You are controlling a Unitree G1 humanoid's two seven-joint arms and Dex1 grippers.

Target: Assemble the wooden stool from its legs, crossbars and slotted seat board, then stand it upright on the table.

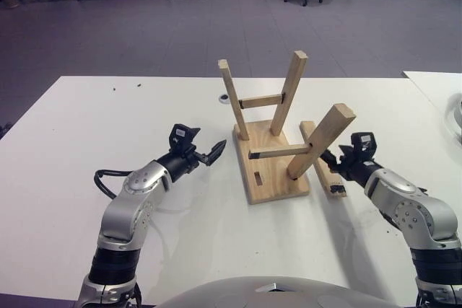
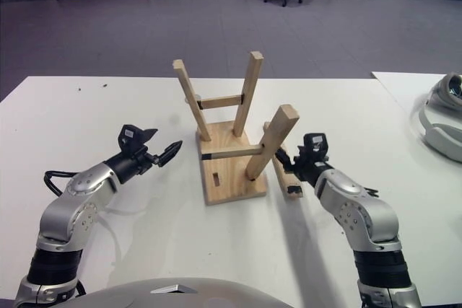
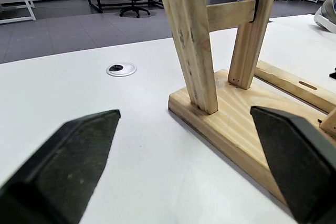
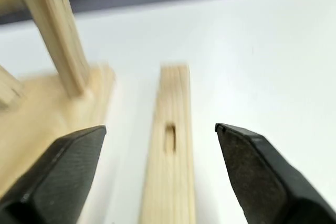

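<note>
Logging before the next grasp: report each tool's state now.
Left tool: open, empty, beside the seat board.
Right tool: open, straddling the loose leg on the table, not gripping it.

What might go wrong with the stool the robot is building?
The right gripper is open over the loose leg, which lies on the table close to the leaning leg. Lifting the loose leg could knock the leaning one. The left gripper is open beside the seat board and not holding it, so the board might slide when the loose leg gets pushed in.
</note>
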